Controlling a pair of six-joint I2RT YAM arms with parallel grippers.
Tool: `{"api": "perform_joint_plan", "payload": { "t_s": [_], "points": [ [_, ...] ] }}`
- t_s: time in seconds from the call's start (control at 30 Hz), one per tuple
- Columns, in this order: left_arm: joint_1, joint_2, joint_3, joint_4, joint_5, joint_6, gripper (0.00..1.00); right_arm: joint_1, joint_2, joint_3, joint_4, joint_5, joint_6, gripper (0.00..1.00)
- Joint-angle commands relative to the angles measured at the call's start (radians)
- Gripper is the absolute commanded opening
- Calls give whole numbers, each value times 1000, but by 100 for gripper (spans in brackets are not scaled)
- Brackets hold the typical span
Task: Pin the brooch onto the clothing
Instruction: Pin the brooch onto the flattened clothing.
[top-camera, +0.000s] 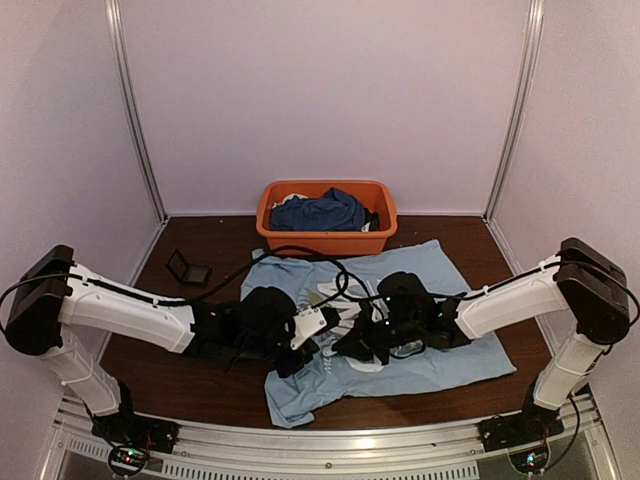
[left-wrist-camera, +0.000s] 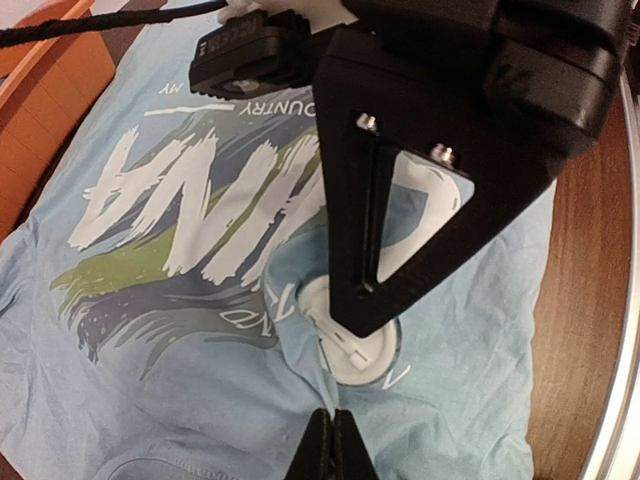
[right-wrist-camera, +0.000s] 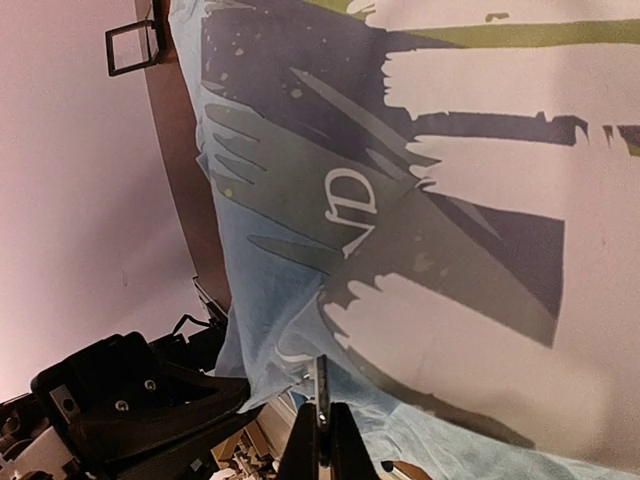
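The light blue "CHINA" T-shirt (top-camera: 440, 270) lies flat on the table. Both grippers meet over its chest print. My left gripper (left-wrist-camera: 335, 445) is shut on a raised fold of the shirt (left-wrist-camera: 150, 400). My right gripper (right-wrist-camera: 320, 440) is shut on the brooch (right-wrist-camera: 321, 380), seen edge-on as a thin metallic disc against the shirt (right-wrist-camera: 260, 260). In the left wrist view the brooch (left-wrist-camera: 352, 358) shows its pale round back with the pin bar, pressed at the fold, under the right gripper's black finger (left-wrist-camera: 400, 200). In the top view the left gripper (top-camera: 318, 338) and right gripper (top-camera: 352, 345) almost touch; the brooch is hidden there.
An orange basket (top-camera: 327, 240) holding a dark blue garment (top-camera: 320, 212) stands behind the shirt. A small black square case (top-camera: 187, 267) lies open at the left. A black cable (top-camera: 300, 255) loops over the shirt's top. Booth walls close in on three sides.
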Motion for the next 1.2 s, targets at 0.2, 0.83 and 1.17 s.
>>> {"api": "perform_joint_plan", "payload": {
  "t_s": [0.2,0.83,1.17],
  "points": [
    [-22,11,8,12,21,19,0,-26,-10,-16,23,-2,14,0],
    [-35,30,27,5,17,29,0,-24,32,43,-95,18,-60,0],
    [-37,36,29,8,19,31,0,-12,40,66,-109,23,-74,0]
  ]
}}
